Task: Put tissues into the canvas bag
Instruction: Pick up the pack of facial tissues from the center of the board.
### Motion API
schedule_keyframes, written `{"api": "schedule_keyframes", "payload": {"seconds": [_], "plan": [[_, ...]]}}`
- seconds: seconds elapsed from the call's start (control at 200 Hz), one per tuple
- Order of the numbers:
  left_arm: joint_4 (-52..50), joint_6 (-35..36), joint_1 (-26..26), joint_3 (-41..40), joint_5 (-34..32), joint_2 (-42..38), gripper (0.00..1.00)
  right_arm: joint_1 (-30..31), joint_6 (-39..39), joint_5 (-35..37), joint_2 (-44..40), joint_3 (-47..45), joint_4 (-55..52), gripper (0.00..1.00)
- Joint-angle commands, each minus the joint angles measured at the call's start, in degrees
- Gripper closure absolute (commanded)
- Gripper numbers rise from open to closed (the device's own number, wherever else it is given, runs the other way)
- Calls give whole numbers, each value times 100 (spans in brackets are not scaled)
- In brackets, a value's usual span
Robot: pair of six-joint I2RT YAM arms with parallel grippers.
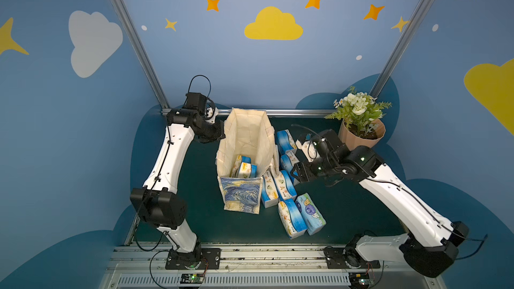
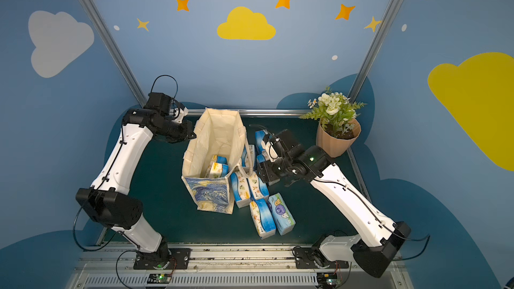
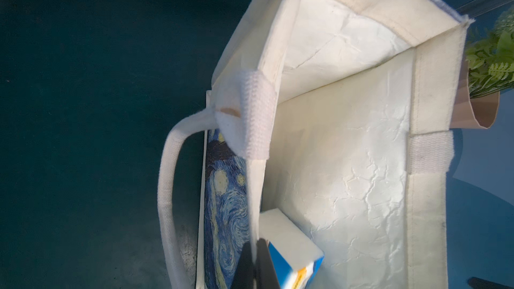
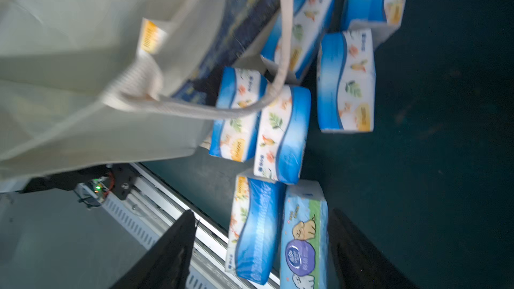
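Note:
The canvas bag stands open mid-table, its painting print facing the front. Two tissues lie inside on the bottom; one of them also shows in the left wrist view. My left gripper is shut on the bag's left rim. Several more tissues lie right of the bag, with a pale blue-green pack at the front. My right gripper hovers open above these packs, holding nothing.
A peach flowerpot with white flowers stands at the back right, close behind my right arm. A bag handle droops over the loose packs. A metal rail runs along the table's front edge.

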Motion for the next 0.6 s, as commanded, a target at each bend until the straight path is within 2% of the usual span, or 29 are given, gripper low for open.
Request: {"api": "schedule_keyframes", "payload": {"seconds": [0.0, 0.12, 0.27, 0.596], "plan": [[-33, 94, -3, 12, -44, -77, 96, 122, 299, 236, -474, -966, -436, 24], [16, 76, -3, -22, -26, -99, 96, 230, 692, 169, -1105, -1879, -246, 23], [90, 21, 2, -77, 11, -86, 96, 240, 968, 284, -1573, -2475, -116, 22], [111, -25, -7, -111, 43, -59, 96, 293, 992, -153, -1056, -2995, 306, 22]]}}
